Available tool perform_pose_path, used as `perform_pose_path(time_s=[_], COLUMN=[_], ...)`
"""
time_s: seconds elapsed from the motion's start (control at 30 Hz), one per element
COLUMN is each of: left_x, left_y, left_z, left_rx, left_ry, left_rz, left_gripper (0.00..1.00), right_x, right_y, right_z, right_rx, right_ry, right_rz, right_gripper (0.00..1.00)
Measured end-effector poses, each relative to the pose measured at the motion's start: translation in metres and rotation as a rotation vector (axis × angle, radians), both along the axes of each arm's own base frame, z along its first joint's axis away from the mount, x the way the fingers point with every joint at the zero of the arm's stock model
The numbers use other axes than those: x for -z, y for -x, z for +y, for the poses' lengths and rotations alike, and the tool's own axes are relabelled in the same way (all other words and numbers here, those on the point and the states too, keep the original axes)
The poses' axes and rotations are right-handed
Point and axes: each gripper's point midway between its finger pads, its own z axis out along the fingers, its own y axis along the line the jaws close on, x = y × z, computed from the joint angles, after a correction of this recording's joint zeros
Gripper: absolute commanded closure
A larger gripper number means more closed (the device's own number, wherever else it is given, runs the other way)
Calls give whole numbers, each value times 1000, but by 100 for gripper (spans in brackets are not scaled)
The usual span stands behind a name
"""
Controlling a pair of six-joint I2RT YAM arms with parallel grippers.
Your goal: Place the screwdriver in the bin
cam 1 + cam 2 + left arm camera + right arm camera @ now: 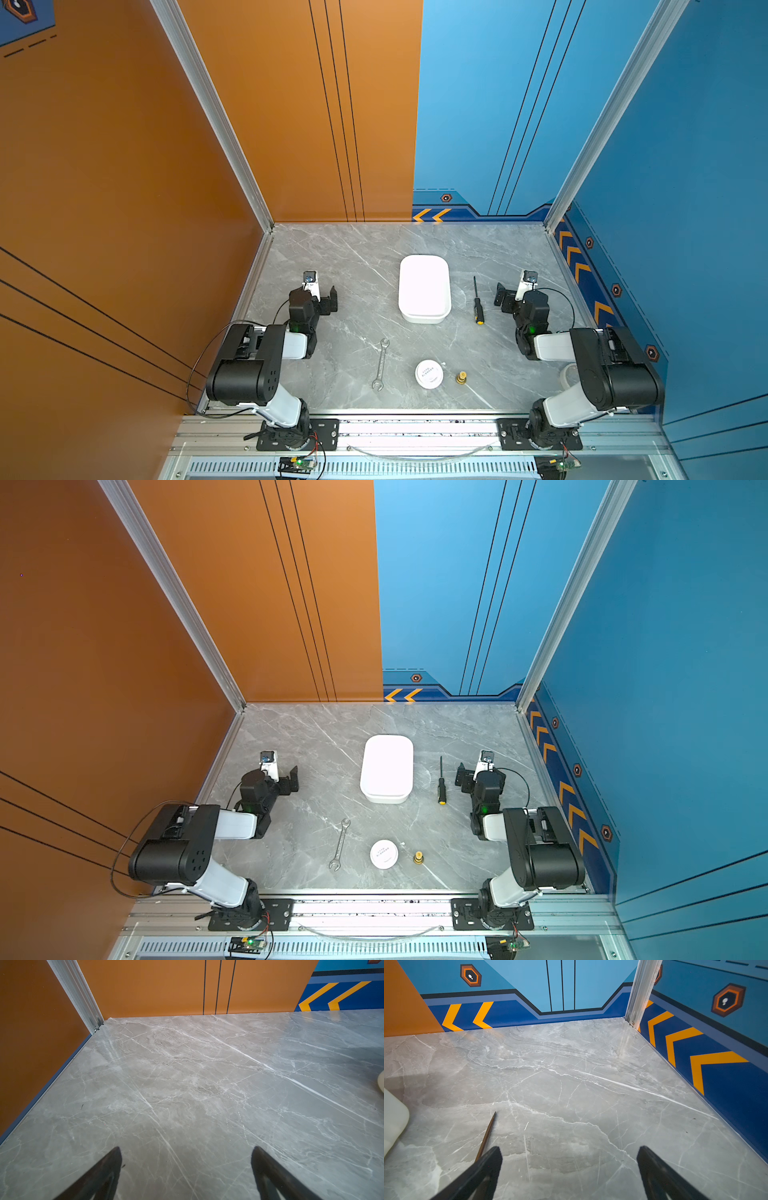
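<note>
The screwdriver [478, 301] [441, 781] lies flat on the grey marble table, just right of the bin, with its thin shaft toward the back wall and its yellow cap toward the front. The bin [424, 319] [386, 799] is a white rounded tray at mid-table. My right gripper [511, 296] [467, 776] [569, 1147] is open and empty, a little right of the screwdriver. In the right wrist view the shaft [486, 1134] runs beside one finger, with a bin corner [394, 1118] past it. My left gripper [322, 297] [286, 777] [187, 1148] is open over bare table, left of the bin.
A silver wrench [380, 365], a round white lidded jar [429, 374] and a small brass fitting [461, 377] lie near the front edge. A clear ring [567, 374] sits behind the right arm. Orange and blue walls enclose the left, back and right.
</note>
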Motion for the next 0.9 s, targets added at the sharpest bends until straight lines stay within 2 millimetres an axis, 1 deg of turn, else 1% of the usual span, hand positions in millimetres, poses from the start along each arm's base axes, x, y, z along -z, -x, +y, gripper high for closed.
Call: perform_pose_path(time_s=[0.23,0.33,0.43,0.57,0.67,0.73,0.8,0.83,0.9], left_x=[0,-8,-27,-63,-85,-90,-89,-87,-81], left_y=[2,5,5,1,-2,-2,-2,-2,-3], left_z=[0,0,-1,-8,-21,-30,-41,-48,-61], left_rx=[0,0,7,29,75,111,145,167,203], left_ry=[0,0,-3,7,68,126,187,226,293], left_rz=[9,6,-9,-47,-75,-77,-59,-42,-7], left_gripper=[2,2,2,2,2,2,2,2,2], right_x=[0,-5,-24,-69,-95,-103,-103,-99,-85], right_y=[0,3,6,-1,-7,-9,-9,-10,-10], right_z=[0,1,5,13,25,38,53,61,77], right_rx=[1,6,5,-11,-41,-78,-120,-142,-180], right_ry=[0,7,12,-6,-33,-58,-87,-105,-136], right_rz=[0,5,-1,-23,4,52,119,165,265], right_gripper=[0,0,0,0,0,0,0,1,1])
